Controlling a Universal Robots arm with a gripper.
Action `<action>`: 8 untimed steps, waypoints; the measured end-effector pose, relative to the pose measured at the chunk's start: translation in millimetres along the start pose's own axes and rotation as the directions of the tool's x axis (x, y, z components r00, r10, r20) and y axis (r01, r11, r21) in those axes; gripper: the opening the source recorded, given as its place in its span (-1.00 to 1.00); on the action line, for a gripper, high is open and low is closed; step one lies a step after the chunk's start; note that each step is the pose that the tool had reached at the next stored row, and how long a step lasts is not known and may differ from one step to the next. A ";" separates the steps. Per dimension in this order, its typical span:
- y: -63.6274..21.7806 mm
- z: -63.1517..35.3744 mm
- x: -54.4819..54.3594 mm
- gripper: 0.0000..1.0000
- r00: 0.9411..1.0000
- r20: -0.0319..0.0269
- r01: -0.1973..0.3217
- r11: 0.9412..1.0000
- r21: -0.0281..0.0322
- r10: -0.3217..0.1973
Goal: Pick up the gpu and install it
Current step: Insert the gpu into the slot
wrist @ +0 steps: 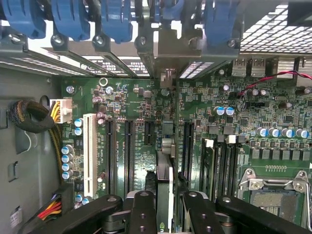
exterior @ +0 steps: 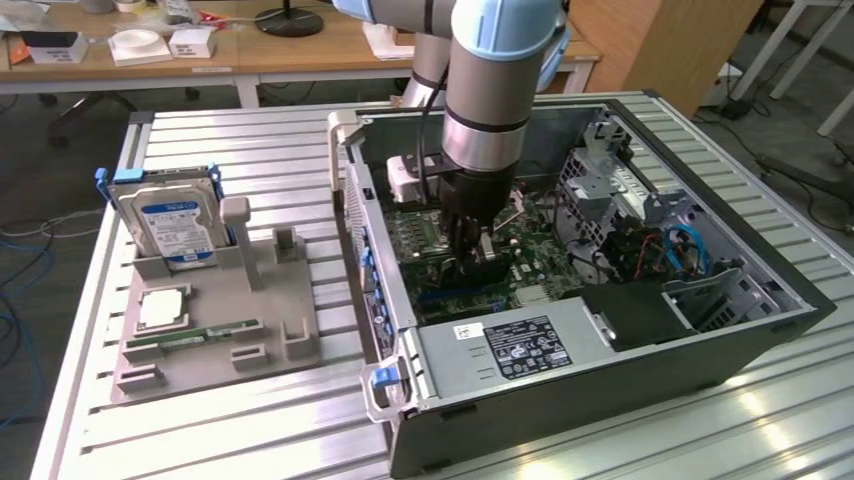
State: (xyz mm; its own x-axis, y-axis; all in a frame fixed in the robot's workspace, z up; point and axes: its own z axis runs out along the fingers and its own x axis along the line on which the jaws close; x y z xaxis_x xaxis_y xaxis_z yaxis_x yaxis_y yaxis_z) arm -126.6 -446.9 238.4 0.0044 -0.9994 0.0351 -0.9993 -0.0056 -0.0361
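Note:
My gripper [exterior: 475, 252] reaches down into the open computer case [exterior: 747, 340], over the green motherboard [exterior: 534, 275]. The gpu [wrist: 165, 168] shows edge-on in the wrist view as a thin dark card standing upright between my black fingers [wrist: 142, 210]. The gripper [wrist: 168, 214] is shut on it. The card lines up with a black expansion slot, and its metal end [wrist: 168, 78] points toward the case's rear bracket openings. In the exterior view the gpu [exterior: 483, 268] is a dark piece just under the fingers, low over the board; whether it sits in the slot I cannot tell.
Black expansion slots [wrist: 128, 151] and a white slot [wrist: 89, 153] flank the card, with blue retaining clips [wrist: 114, 19] above. A grey fixture [exterior: 254, 300] outside the case holds a hard drive [exterior: 167, 225], a memory stick [exterior: 194, 336] and a processor chip [exterior: 160, 310]. Cables [exterior: 681, 250] lie inside the case.

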 end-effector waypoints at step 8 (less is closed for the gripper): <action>-0.1 -0.8 0.1 -0.48 1.000 0.001 0.000 1.000 0.000 0.000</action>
State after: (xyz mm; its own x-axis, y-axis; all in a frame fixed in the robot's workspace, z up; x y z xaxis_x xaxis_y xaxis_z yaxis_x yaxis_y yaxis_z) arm -126.6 -446.9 239.3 0.0043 -0.9994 0.0339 -0.9993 -0.0056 -0.0360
